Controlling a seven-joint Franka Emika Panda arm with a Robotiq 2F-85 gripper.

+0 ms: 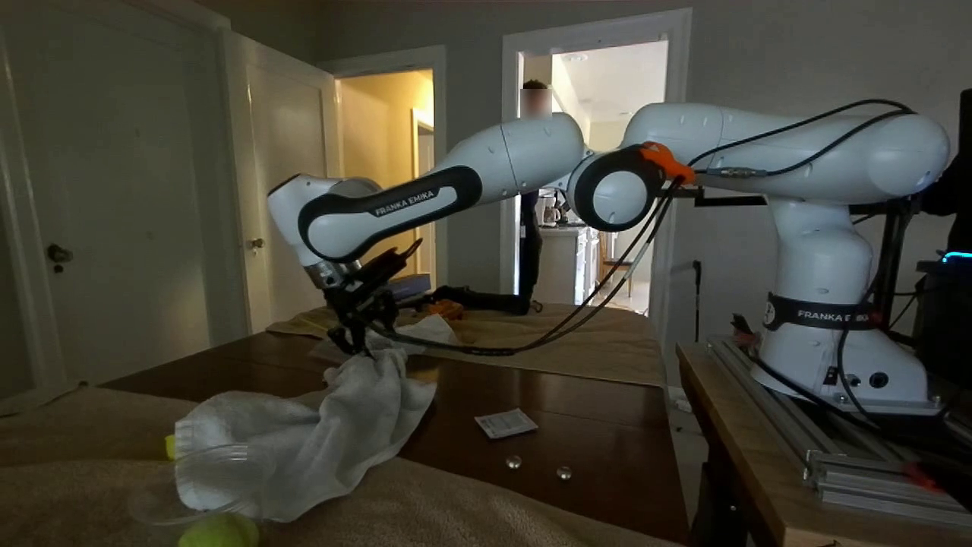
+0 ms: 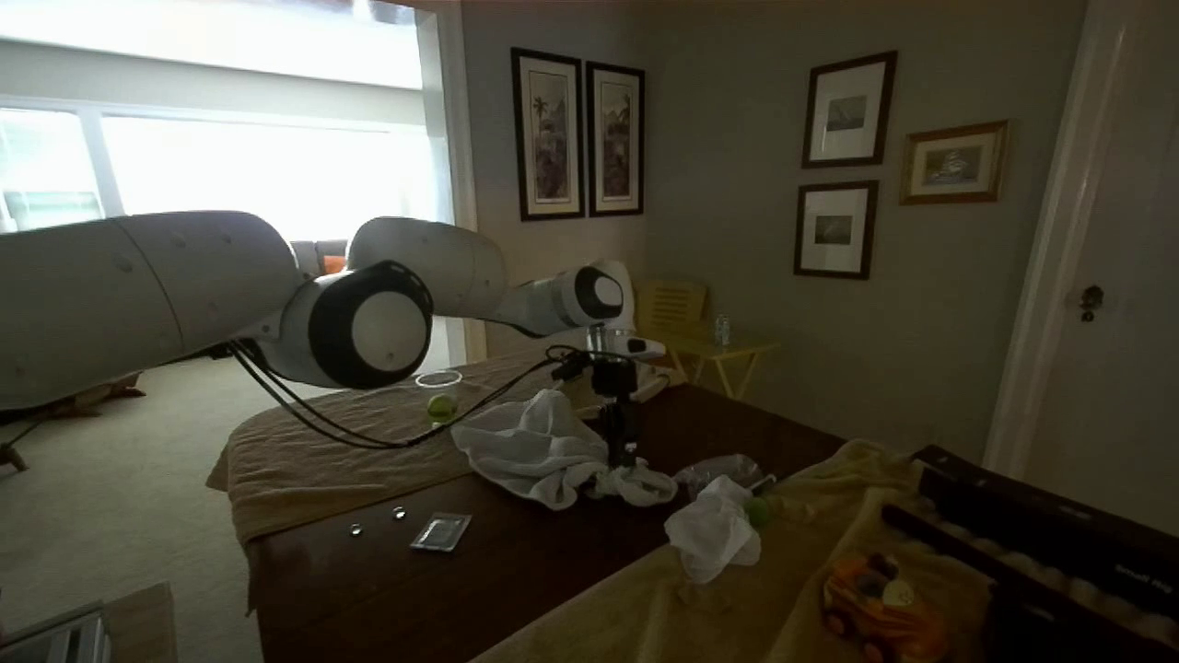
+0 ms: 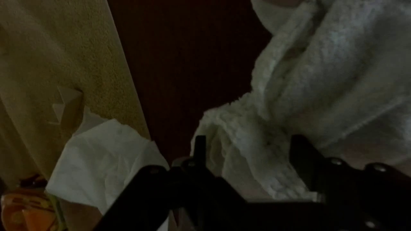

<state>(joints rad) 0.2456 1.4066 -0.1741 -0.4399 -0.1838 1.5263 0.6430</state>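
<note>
In an exterior view we see one white robot arm (image 1: pixel 524 159) stretched from the right over a dark wooden counter (image 1: pixel 607 418). Its single gripper (image 3: pixel 248 141) points down at one white towel (image 1: pixel 353 425); in the wrist view its two jaws stand apart, with a bunched fold of the towel between them, and we cannot tell whether either side touches it. The towel lies crumpled across the left of the counter, its near end spread over the nearer of two tan cloths (image 1: pixel 471 505); the second covers the far end. To the towel's right, well apart from the jaws, we count two small clear beads (image 1: pixel 513 462) and one flat packet (image 1: pixel 506 423). At the near left, one yellow-green ball (image 1: pixel 219 532) is partly cut off by the lower edge. In an exterior view we also find one crumpled white tissue (image 2: pixel 714 534) at that second cloth's edge, one orange toy car (image 2: pixel 880 608) to its right and nearer us, and five framed pictures (image 2: pixel 552 133) hanging beyond. One person (image 1: pixel 529 251) stands on the far side.
</note>
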